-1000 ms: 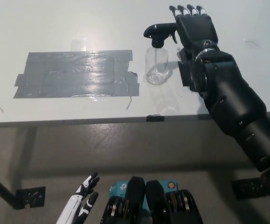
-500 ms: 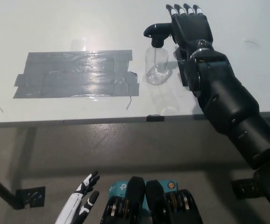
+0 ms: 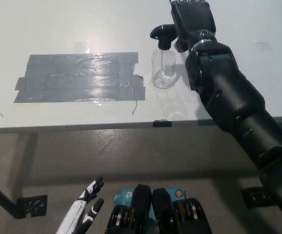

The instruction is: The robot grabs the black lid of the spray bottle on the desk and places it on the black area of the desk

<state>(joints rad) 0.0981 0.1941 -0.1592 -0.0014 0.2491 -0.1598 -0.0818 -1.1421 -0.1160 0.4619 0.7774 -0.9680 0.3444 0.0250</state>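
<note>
The black right hand (image 3: 192,19) is reaching over the white desk (image 3: 58,24) beside the black lid (image 3: 161,33) sitting on the clear spray bottle (image 3: 163,68), its grip unreadable, while the white left hand (image 3: 82,214) is resting low, fingers apart, and the grey area (image 3: 77,78) is lying well left.

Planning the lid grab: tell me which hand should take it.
Right. The black right hand is already up on the desk beside the spray bottle's black lid, while the white left hand hangs low, below the desk edge.
</note>
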